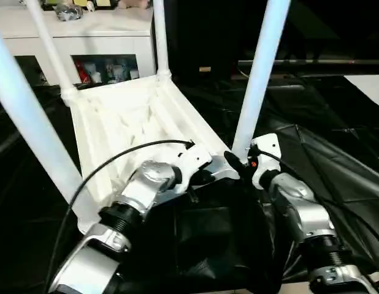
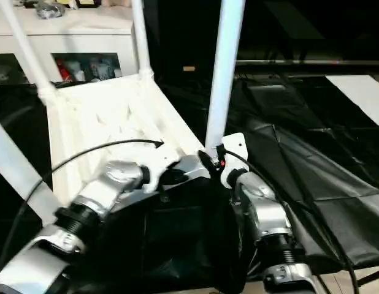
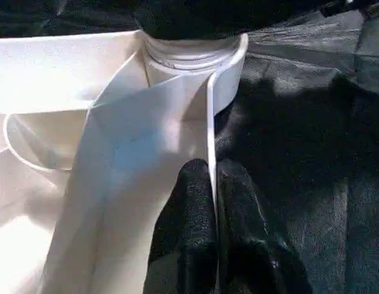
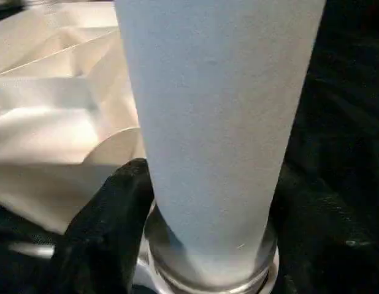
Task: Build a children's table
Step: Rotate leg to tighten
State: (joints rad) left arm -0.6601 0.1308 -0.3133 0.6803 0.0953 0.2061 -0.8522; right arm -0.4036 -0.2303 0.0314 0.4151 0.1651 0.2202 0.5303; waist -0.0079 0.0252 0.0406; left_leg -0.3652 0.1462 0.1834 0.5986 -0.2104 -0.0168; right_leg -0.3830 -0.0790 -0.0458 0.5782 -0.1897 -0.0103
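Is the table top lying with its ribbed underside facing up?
Yes, the table top lies upside down on the black sheet, its ribs showing and the legs pointing up.

A: The four long white tapered plastic legs (image 1: 260, 73) run off the top or left edge of the frame, ends unseen.

B: And the coloured items in the white cabinet (image 1: 103, 68), upper left, are too small to identify.
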